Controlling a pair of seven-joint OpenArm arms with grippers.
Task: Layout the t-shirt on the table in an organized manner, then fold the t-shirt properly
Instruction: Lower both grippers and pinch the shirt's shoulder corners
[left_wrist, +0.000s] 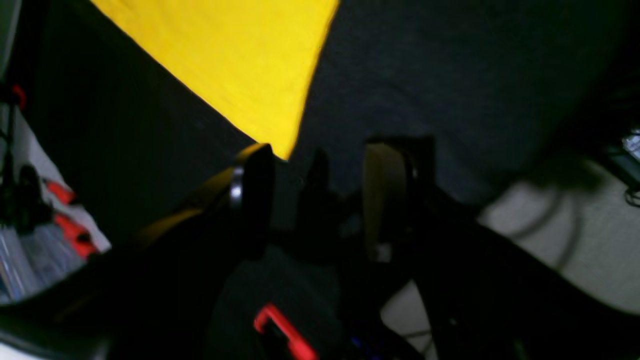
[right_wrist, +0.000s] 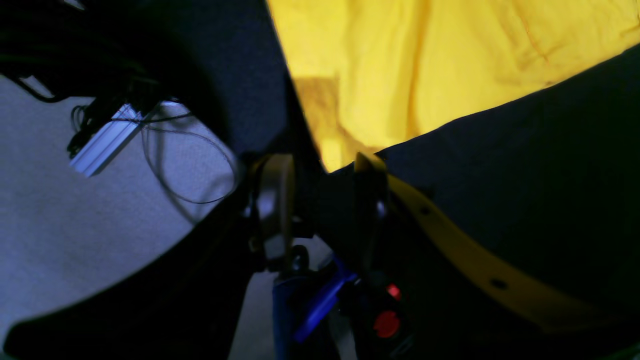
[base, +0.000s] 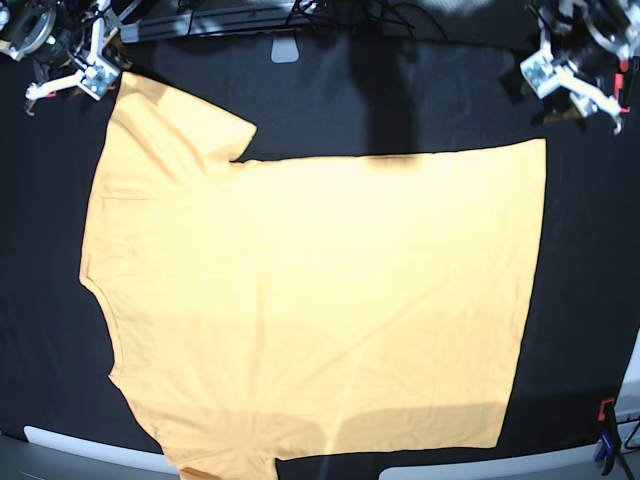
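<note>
The t-shirt (base: 310, 300) lies spread flat across the middle of the worktop (base: 590, 260), collar to the left of the base view and hem to the right, one sleeve pointing at the far left corner and the near edge reaching the near rim. A dark shadow band crosses its far edge.

The left end effector (left_wrist: 325, 165) hovers just off the far right hem corner, its fingers parted with only black cloth between them, holding nothing. The right end effector (right_wrist: 322, 175) sits at the far left sleeve tip, fingers likewise apart, the yellow corner showing in the gap; I cannot tell whether it touches the fabric.

Red clamps (left_wrist: 285, 332) and a blue clamp (right_wrist: 320, 300) grip the worktop edge, and loose cables (right_wrist: 185, 160) lie on the floor beyond it.
</note>
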